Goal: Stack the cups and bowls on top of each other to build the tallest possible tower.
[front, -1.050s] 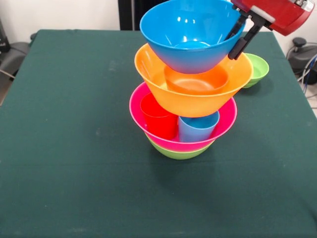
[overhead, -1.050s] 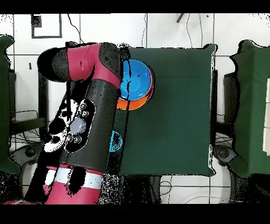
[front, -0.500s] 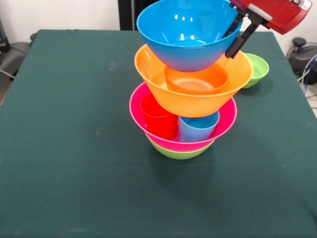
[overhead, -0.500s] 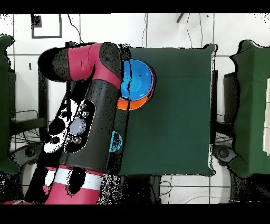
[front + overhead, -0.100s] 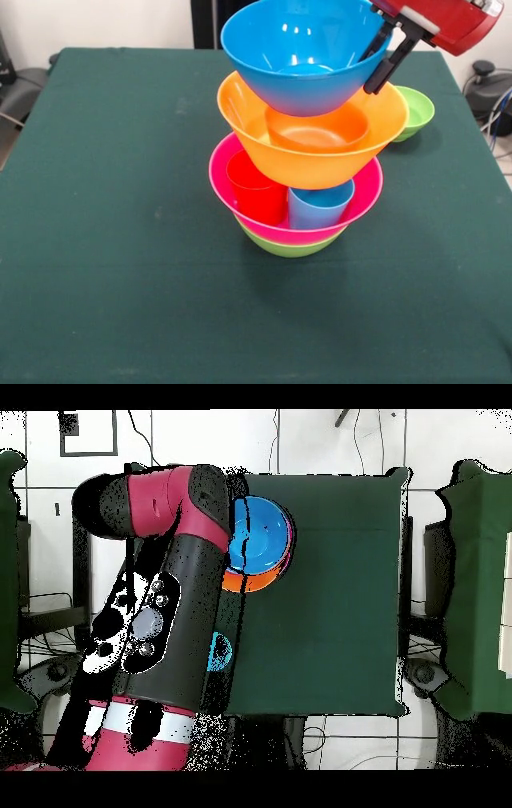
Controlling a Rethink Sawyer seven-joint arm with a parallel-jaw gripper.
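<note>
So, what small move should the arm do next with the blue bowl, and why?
Probably lower it slowly onto the orange bowl, then let go. The end effector pinches the blue bowl at its rim, one finger inside and one outside; the bowl is tilted and seems just above the orange one.

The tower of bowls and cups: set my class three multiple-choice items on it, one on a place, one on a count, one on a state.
1. Where is the small green bowl?
A. On the table behind the tower
B. On top of the tower
C. Inside the pink bowl

2. How many cups show inside the pink bowl?
A. None
B. Two
C. Four

3. What is the gripper doing?
A. Hanging open, clear of everything
B. Clamping the blue bowl's rim
C. Holding a red cup

Key: 1 A, it sits alone on the cloth. 2 B, a red cup and a light blue cup. 3 B, its fingers straddle the blue bowl wall.
</note>
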